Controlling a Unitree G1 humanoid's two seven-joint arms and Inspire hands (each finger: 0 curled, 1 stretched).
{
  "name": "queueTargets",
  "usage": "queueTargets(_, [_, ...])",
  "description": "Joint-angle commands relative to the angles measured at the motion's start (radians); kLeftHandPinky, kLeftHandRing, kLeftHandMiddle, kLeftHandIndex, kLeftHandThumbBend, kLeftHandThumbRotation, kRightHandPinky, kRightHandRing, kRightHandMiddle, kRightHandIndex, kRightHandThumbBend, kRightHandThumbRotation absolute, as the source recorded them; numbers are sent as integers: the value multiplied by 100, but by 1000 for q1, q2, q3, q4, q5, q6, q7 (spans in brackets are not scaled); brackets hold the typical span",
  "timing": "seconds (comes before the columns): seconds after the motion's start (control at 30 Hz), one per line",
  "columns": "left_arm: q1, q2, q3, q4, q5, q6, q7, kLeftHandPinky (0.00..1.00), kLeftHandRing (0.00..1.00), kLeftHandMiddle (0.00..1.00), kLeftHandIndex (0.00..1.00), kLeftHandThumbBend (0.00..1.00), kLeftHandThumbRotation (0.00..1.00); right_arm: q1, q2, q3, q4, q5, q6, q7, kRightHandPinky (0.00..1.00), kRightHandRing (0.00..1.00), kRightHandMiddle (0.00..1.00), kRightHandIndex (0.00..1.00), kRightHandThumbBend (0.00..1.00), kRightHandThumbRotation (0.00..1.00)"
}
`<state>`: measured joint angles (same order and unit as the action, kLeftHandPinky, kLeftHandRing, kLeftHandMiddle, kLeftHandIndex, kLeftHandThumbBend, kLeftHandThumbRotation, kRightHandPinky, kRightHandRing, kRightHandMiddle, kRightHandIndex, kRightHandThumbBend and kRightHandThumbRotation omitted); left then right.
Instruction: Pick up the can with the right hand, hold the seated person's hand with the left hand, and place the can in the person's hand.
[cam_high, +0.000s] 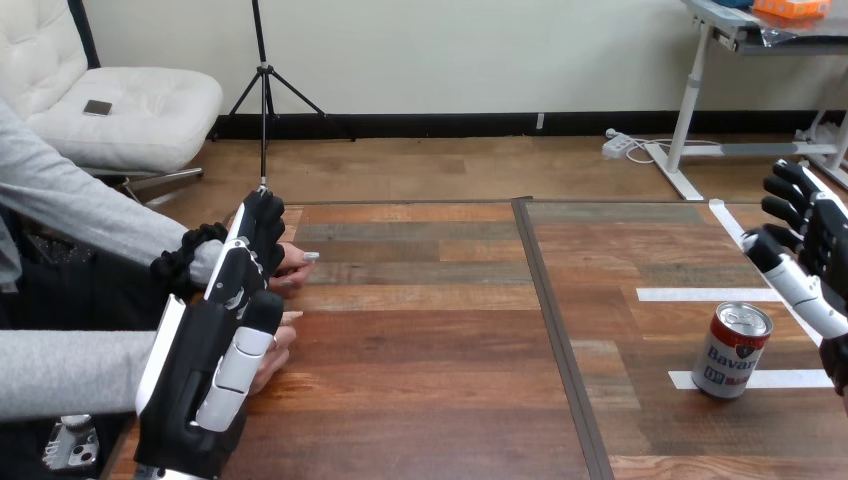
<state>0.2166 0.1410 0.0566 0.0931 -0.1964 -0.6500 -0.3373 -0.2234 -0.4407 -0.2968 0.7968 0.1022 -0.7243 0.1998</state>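
**Can standing untouched beside the spread right hand**

The wooden table (430, 330) is lying in brown and grey planks, with a dark seam (560, 350) running from its far edge toward the robot between the two hands. On the right hand's side of that seam, strips of white tape (700, 294) are lying on the planks. The beverage can (733, 350) is standing upright on the nearest strip, its pull-tab top facing up.

The right hand (815, 250) is hovering above and just beyond the can, apart from it. Its fingers (790, 190) are standing spread and holding nothing, and its thumb (790, 275) is pointing inward over the tape. The view's right edge is cutting off the back of this hand and its forearm.

The left hand (200, 380) is reaching forward with its back toward the camera. Its fingers (255, 235) are running nearly straight and its thumb (240, 360) is lying alongside. The person's farther hand (293, 268) is showing just to the right of those fingers, and the person's nearer hand (272, 350) is resting on the table just beside the thumb. The left hand is covering most of both (only their fingers are peeking out on its inner side). Whether it is touching either one is hard to make out, and nothing is showing it closing round them.
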Motion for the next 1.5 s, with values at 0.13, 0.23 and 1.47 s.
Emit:
queueTargets(0.13, [-56, 6, 7, -17, -8, 0, -1, 100, 100, 100, 100, 80, 88, -93, -33, -20, 12, 23, 4, -8, 90, 92, 91, 91, 100, 44])
queueTargets(0.23, [-54, 4, 7, -20, -7, 1, 2, 100, 100, 100, 100, 81, 87, -97, -34, -21, 22, 27, 10, -8, 90, 92, 91, 91, 100, 40])
queueTargets(1.47, [-50, 10, 10, -17, -22, 1, -12, 100, 100, 100, 100, 78, 86, -141, -82, 18, 183, -41, 82, -55, 91, 95, 92, 94, 100, 29])
